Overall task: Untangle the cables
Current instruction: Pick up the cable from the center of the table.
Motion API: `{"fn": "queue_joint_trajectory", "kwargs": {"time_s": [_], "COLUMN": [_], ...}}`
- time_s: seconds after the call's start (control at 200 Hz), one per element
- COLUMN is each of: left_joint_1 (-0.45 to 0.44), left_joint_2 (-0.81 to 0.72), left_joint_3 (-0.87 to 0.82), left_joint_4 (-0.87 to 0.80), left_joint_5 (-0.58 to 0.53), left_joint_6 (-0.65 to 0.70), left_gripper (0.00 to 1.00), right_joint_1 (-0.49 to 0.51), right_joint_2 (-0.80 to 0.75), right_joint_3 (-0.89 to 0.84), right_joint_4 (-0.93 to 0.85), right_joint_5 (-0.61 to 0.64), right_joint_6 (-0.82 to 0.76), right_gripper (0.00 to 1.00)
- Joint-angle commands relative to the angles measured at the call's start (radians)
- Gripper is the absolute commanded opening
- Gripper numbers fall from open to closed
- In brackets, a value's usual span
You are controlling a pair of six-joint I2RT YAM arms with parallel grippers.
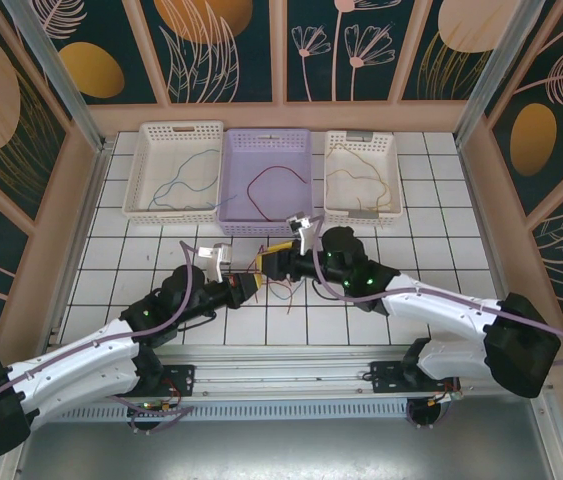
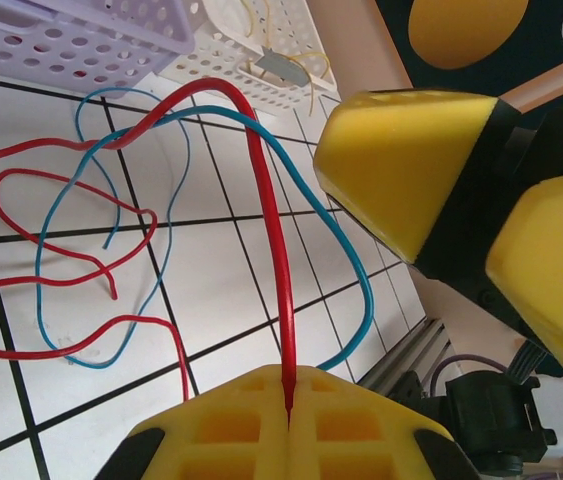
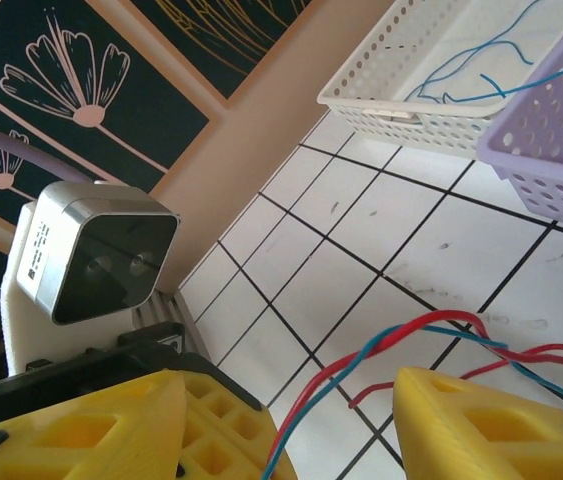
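A red cable (image 2: 266,230) and a blue cable (image 2: 356,280) lie looped over each other on the white tiles in front of the baskets. My left gripper (image 2: 289,400) is shut on the red cable, which rises straight out of its closed yellow tips. The two strands twist together (image 3: 361,365) and run between the fingers of my right gripper (image 3: 301,440), which stands open with a wide gap. In the top view the left gripper (image 1: 251,287) and the right gripper (image 1: 279,262) meet nose to nose over the small tangle (image 1: 279,291).
Three baskets line the back: a white one (image 1: 141,170) holding a blue wire, a lilac one (image 1: 301,150) holding a red wire, a white one (image 1: 393,170) holding a yellow-tan wire. Wooden walls close the sides. The right gripper's yellow fingers (image 2: 411,160) crowd the left wrist view.
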Motion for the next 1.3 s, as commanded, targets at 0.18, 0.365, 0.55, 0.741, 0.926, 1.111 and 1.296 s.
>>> {"fn": "queue_joint_trajectory", "kwargs": {"time_s": [0.18, 0.365, 0.55, 0.741, 0.926, 1.111, 1.296], "left_joint_1": [0.002, 0.002, 0.003, 0.002, 0.002, 0.003, 0.003], "left_joint_2": [0.019, 0.012, 0.002, -0.015, -0.046, -0.087, -0.129], "left_joint_3": [0.040, 0.040, 0.035, 0.038, 0.030, 0.041, 0.102], "left_joint_4": [-0.004, -0.015, -0.024, -0.047, -0.085, -0.141, -0.172], "left_joint_5": [0.008, 0.002, -0.004, -0.009, -0.018, -0.040, -0.032], "left_joint_6": [0.022, 0.025, 0.025, 0.029, 0.031, 0.040, 0.041], "left_gripper": [0.00, 0.00, 0.00, 0.00, 0.00, 0.00, 0.00], "right_joint_1": [0.051, 0.053, 0.053, 0.050, 0.013, -0.093, -0.134], "right_joint_2": [0.082, 0.069, 0.061, -0.001, -0.119, -0.235, -0.263], "right_joint_3": [0.048, 0.048, 0.049, 0.029, -0.011, -0.087, -0.133], "right_joint_4": [-0.017, -0.036, -0.050, -0.093, -0.157, -0.176, -0.196], "right_joint_5": [0.023, 0.051, 0.058, 0.114, 0.177, 0.123, 0.080], "right_joint_6": [-0.012, -0.022, -0.024, -0.037, -0.049, -0.016, -0.029], "right_gripper": [0.52, 0.36, 0.18, 0.01, 0.00, 0.00, 0.09]}}
